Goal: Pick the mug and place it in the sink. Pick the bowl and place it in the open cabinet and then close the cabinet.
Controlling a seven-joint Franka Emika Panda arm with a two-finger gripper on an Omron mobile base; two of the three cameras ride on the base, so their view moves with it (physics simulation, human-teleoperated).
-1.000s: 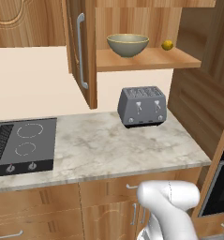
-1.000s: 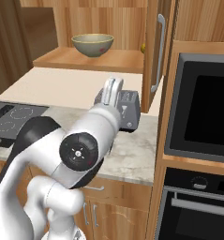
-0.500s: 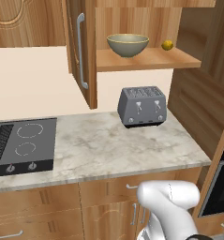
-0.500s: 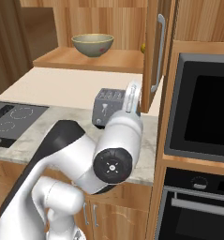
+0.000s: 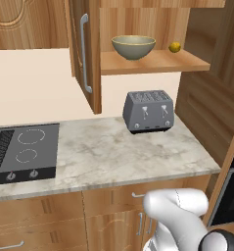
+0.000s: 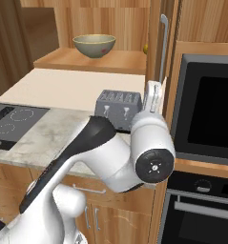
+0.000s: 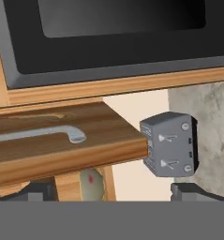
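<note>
Bowl [image 5: 133, 46] sits upright on the open cabinet [image 5: 152, 62] shelf, above and slightly left of the toaster [image 5: 148, 111]; a small yellow fruit [image 5: 175, 47] lies on the same shelf to the bowl's right. So placing appears done; the step in hand, as judged, is closing the cabinet. No mug or sink visible from this stance. End effector [image 6: 153, 96] is released, fingers spread wide and holding nothing, raised just right of the toaster and close to the right door [image 6: 159, 57], which stands edge-on with its bar handle [image 6: 163, 47] facing the arm. In the hand view the door edge and handle [image 7: 43, 134] run across the picture, toaster beyond, a sliver of bowl [image 7: 91, 183] below the door. Left door [image 5: 86, 49] also stands open, swung out above and left of the toaster. To do the step well: bring the fingers against the door's outer face near its free edge, not the hinge side, and push along the swing arc until flush. Keep wrist above the toaster to avoid knocking it on the surface [image 5: 118, 152]. Bowl appears set back from the shelf lip, so the door should clear. Both doors need shutting; contact not yet confirmed.
</note>
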